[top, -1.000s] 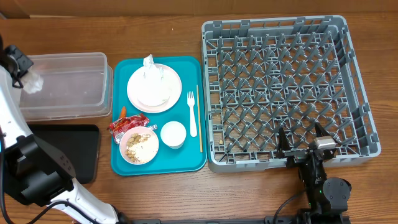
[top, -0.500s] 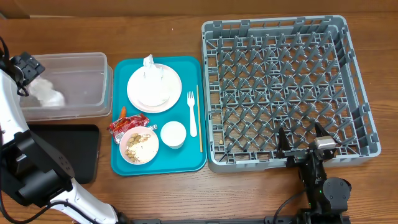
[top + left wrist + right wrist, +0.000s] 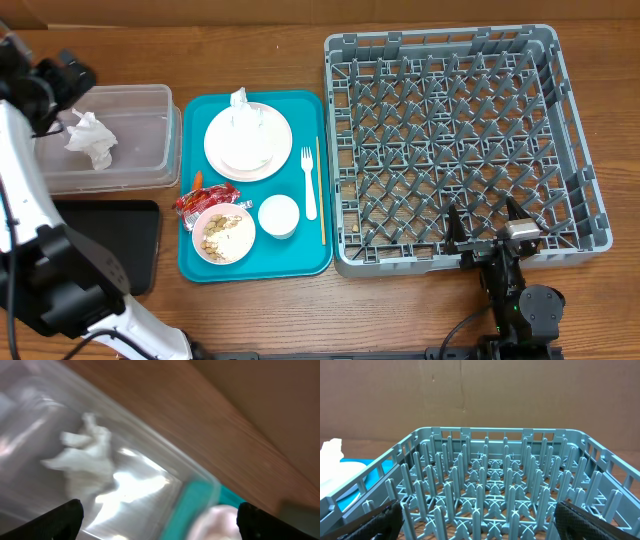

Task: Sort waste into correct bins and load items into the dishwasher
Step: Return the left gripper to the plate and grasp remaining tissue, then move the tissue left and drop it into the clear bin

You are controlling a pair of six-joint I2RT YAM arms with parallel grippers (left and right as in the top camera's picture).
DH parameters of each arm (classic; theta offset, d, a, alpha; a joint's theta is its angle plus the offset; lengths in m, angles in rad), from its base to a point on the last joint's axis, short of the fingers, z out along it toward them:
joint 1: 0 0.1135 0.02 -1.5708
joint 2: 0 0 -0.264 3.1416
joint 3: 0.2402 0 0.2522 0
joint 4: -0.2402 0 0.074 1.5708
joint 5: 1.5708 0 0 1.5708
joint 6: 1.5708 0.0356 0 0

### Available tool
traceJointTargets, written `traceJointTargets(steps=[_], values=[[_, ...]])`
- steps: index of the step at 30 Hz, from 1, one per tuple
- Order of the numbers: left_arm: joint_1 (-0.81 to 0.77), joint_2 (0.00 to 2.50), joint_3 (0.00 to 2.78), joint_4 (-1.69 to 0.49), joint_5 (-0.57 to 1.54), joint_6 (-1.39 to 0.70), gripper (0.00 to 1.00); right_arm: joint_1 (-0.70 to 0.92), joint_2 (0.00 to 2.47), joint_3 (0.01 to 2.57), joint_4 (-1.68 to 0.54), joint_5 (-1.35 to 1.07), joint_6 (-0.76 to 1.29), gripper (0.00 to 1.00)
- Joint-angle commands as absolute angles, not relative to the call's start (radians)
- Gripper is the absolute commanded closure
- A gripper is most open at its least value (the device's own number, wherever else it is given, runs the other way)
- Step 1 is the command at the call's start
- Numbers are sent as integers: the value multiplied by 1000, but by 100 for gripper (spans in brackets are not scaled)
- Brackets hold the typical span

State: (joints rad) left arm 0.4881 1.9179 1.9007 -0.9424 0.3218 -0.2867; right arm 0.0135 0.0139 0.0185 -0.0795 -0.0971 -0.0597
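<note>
Only overhead shows the red wrapper (image 3: pixel 205 198), its print too small to read. Left gripper (image 3: pixel 160 519) jaws gape above a napkin ball (image 3: pixel 85 460); right gripper (image 3: pixel 480 520) jaws likewise open.

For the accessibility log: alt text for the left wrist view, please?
A crumpled white napkin lies loose in the clear tub, with the left tool open above it. Past the tub's corner, the edge of the teal tray and a pale plate show.

White left arm (image 3: pixel 18 175) with black joints, black fingers (image 3: pixel 62 517)
</note>
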Motion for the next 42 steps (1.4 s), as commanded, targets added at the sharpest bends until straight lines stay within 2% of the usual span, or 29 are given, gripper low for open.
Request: traceJointTargets(steps=[1,10,17,21,35,38,40,42], values=[[370,1839,1933,-981,364,-296,0,10,3,8,-75,-94,-57,0],[11,1872,1932,-1058,30,-266,0,10,3,8,-75,-94,-57,0],[-150,1953,1932,-1058,-90,-211,0,10,3,8,-75,-94,-57,0],[-171,2027,1932,-1058,-154,-211,0,10,3,8,-75,-94,-57,0],[-163,2222,1932,-1040,-154,-205,2,10,3,8,-75,-94,-56,0],[-163,2236,1932,-1033,-154,-205,10,10,3,8,-75,-94,-57,0],[-163,2236,1932,-1025,-154,-205,35,10,3,8,-75,-94,-56,0],[-163,2236,1933,-1015,-153,-206,53,10,3,8,-75,-94,-56,0]])
